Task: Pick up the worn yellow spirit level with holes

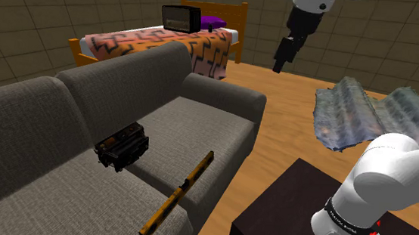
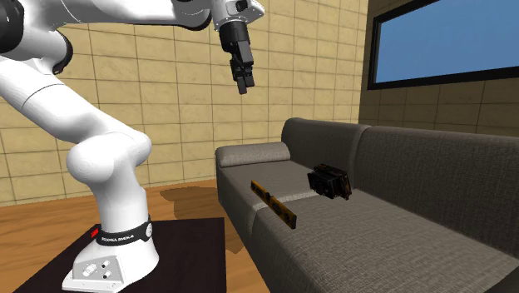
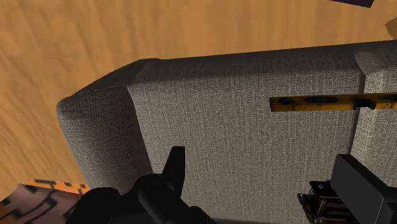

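Note:
The yellow spirit level (image 1: 178, 196) (image 2: 274, 202), worn and dotted with dark holes, lies flat along the front edge of the grey sofa's (image 1: 192, 123) seat cushions. In the wrist view the level (image 3: 331, 102) crosses the seam between two cushions, well ahead of the fingers. My black gripper (image 1: 280, 63) (image 2: 244, 83) hangs high in the air above the sofa's armrest end, far from the level. Its fingers stand apart with nothing between them, so the gripper (image 3: 264, 178) is open.
A black boxy device (image 1: 122, 146) (image 2: 329, 181) (image 3: 324, 202) sits on the seat behind the level. Beyond the sofa stands a bed with a patterned blanket (image 1: 160, 41) and a dark box (image 1: 181, 18). A crumpled grey cloth (image 1: 375, 113) lies on the wooden floor.

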